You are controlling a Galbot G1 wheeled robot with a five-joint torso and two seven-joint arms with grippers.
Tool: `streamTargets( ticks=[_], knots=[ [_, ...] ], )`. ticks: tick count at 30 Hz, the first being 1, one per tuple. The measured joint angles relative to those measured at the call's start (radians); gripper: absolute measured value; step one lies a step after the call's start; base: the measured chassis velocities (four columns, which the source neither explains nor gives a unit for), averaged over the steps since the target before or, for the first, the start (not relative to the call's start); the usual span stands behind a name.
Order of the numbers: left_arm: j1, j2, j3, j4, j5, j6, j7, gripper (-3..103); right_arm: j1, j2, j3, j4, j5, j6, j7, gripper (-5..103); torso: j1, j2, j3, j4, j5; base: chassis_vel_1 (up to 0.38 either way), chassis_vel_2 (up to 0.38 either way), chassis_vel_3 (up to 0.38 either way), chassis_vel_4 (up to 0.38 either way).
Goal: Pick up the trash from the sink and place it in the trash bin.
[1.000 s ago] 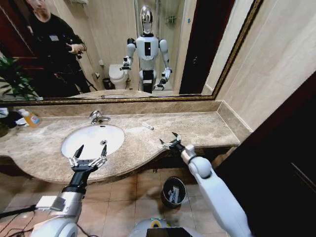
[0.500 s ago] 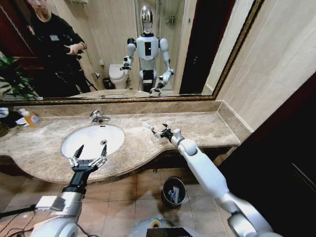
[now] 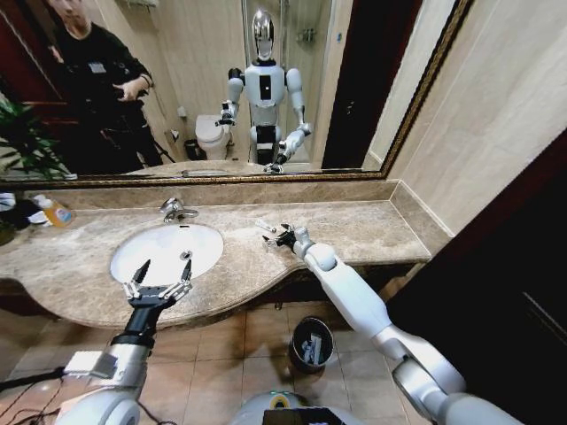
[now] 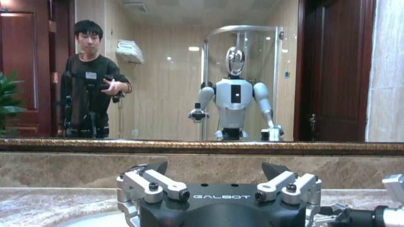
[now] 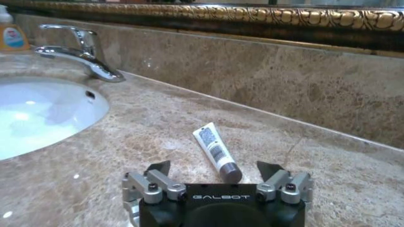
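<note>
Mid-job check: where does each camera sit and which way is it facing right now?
Head view: high up, looking down at the marble counter, sink and trash bin; both arms show.
Left wrist view: behind the left gripper, facing the mirror.
Right wrist view: behind the right gripper, facing the white tube.
Head and right wrist views share the tap.

gold-framed mirror [image 3: 425, 97], orange liquid bottle [image 3: 55, 211], green plant [image 3: 22, 142]

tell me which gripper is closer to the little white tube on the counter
Right. The right gripper sits open right at the white tube on the marble; the left gripper hovers open over the sink's front edge.
</note>
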Motion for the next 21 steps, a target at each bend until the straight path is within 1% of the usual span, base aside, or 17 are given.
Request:
streamTargets(
  ticks=[2,3,6,7,9,10,13,14,16,17,19,20,21],
  knots=[
    [0.000,0.000,0.000,0.000,0.000,0.000,0.000,100,0.005,0.005,0.000,-0.010,0.000,0.000,0.004,91,0.000,0.000,0.000,0.0000,-0.0001,0.000,0.000,0.000,0.000],
    [0.000,0.000,0.000,0.000,0.000,0.000,0.000,100,0.011,0.012,0.002,-0.022,0.002,0.000,0.007,84,0.000,0.000,0.000,0.0000,-0.0001,0.000,0.000,0.000,0.000],
    [0.000,0.000,0.000,0.000,0.000,0.000,0.000,100,0.014,0.016,0.004,-0.032,0.002,0.002,0.009,82,0.000,0.000,0.000,0.0000,-0.0001,0.000,0.000,0.000,0.000],
    [0.000,0.000,0.000,0.000,0.000,0.000,0.000,100,0.014,0.017,0.005,-0.034,0.001,0.003,0.009,80,0.000,0.000,0.000,0.0000,0.0000,0.000,0.000,0.000,0.000],
    [0.000,0.000,0.000,0.000,0.000,0.000,0.000,100,0.011,0.017,0.007,-0.034,-0.001,0.004,0.009,73,0.000,0.000,0.000,0.0000,0.0000,0.000,0.000,0.000,0.000],
    [0.000,0.000,0.000,0.000,0.000,0.000,0.000,100,0.011,0.017,0.007,-0.034,-0.001,0.004,0.009,73,0.000,0.000,0.000,0.0000,0.0000,0.000,0.000,0.000,0.000],
    [0.000,0.000,0.000,0.000,0.000,0.000,0.000,100,0.007,0.016,0.009,-0.035,-0.003,0.006,0.009,59,0.000,0.000,0.000,-0.0001,0.0001,0.000,0.000,0.000,0.000],
    [0.000,0.000,0.000,0.000,0.000,0.000,0.000,100,0.007,0.016,0.009,-0.035,-0.003,0.006,0.009,59,0.000,0.000,0.000,-0.0001,0.0001,0.000,0.000,0.000,0.000],
    [0.000,0.000,0.000,0.000,0.000,0.000,0.000,100,0.005,0.013,0.009,-0.035,-0.006,0.007,0.011,48,0.000,0.000,0.000,-0.0001,0.0001,0.000,0.000,0.000,0.000],
    [0.000,0.000,0.000,0.000,0.000,0.000,0.000,100,0.005,0.013,0.009,-0.035,-0.006,0.007,0.011,48,0.000,0.000,0.000,-0.0001,0.0001,0.000,0.000,0.000,0.000],
    [0.000,0.000,0.000,0.000,0.000,0.000,0.000,100,0.003,0.013,0.009,-0.034,-0.007,0.007,0.018,37,0.000,0.000,0.000,0.0000,0.0001,0.000,0.000,0.000,0.000],
    [0.000,0.000,0.000,0.000,0.000,0.000,0.000,100,0.003,0.013,0.009,-0.034,-0.007,0.007,0.018,37,0.000,0.000,0.000,0.0000,0.0001,0.000,0.000,0.000,0.000],
    [0.000,0.000,0.000,0.000,0.000,0.000,0.000,100,0.002,0.013,0.009,-0.033,-0.008,0.007,0.023,32,0.000,0.000,0.000,0.0000,0.0001,0.000,0.000,0.000,0.000]
  ],
)
